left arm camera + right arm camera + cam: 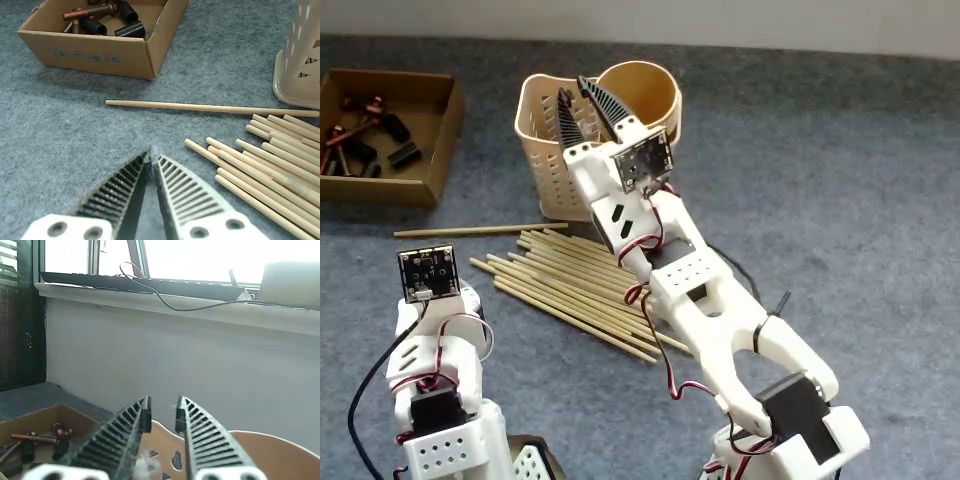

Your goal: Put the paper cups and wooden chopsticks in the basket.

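Observation:
A beige slotted basket [542, 150] stands at the back of the grey mat, with a tan paper cup [650, 90] tilted at its far right side; whether the cup is inside I cannot tell. My right gripper [571, 87] hovers over the basket, open by a narrow gap with nothing in it. In the right wrist view this gripper [162, 410] points over the basket rim [162, 442] and the cup [280, 450]. A pile of wooden chopsticks [570, 285] lies in front of the basket, and one chopstick [470, 230] lies apart. My left gripper [152, 151] is shut and empty, low over the mat beside the pile [270, 160].
A cardboard box [380, 190] with copper and black metal parts sits at the back left, near the lone chopstick [210, 107]. The left arm [430, 330] stands at the front left. Bare mat stretches to the right of the basket.

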You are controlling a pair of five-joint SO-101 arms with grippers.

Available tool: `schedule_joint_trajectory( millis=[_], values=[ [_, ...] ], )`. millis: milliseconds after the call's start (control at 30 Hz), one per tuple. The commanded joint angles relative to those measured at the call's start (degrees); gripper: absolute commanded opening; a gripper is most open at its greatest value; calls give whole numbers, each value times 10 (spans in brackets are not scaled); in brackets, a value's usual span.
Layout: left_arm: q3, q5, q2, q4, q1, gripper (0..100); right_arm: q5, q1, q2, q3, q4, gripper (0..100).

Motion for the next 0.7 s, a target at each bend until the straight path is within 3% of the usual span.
schedule_joint_trajectory(
  millis=[0, 667],
  values=[
    [-1, -6, -2, -10, -7, 5, -2, 4, -17, -5, -11, 94],
    [0, -6, -2, -10, -7, 5, -4, -29, -344, -4, 466, 94]
  ],
)
